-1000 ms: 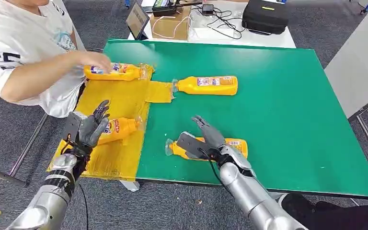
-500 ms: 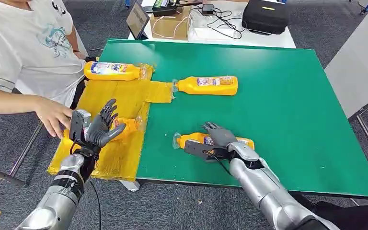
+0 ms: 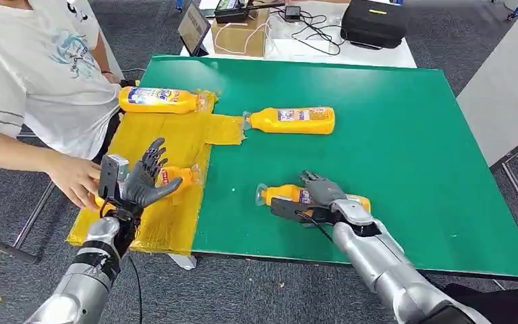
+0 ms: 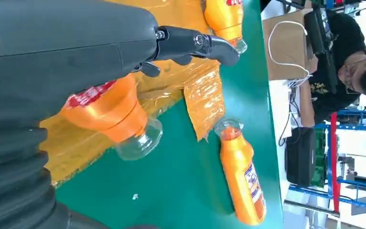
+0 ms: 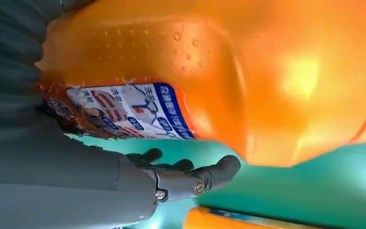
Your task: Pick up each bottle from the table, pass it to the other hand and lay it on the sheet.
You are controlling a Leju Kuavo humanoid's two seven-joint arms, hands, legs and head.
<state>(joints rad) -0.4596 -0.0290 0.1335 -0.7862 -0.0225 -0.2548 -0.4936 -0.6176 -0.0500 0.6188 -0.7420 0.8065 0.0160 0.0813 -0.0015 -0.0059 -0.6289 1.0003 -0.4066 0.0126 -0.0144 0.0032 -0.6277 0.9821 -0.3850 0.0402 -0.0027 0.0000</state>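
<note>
Since 1 s ago: person's hand point(image 3: 75, 179) dropped to the sheet point(image 3: 150, 140) edge, near bottle point(image 3: 313, 197) slid right on the tabletop point(image 3: 391, 128). L→R: left hand point(image 3: 141, 180) raised, fingers released; right hand point(image 3: 324, 196) draped on that bottle, grasp — cannot tell. Smooth, rigid, likely slippery plastic w/ liquid weight; take mid-body at the label.

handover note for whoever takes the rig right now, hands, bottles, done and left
Right hand: on the near bottle lying on the green table; grip not clear.
Left hand: open, fingers spread, over the yellow sheet, holding nothing.
Done: two bottles lie on the sheet, the far one and the near one by the left hand.
Left: the near bottle and the far table bottle.
A person's hand is close to the left hand.
</note>
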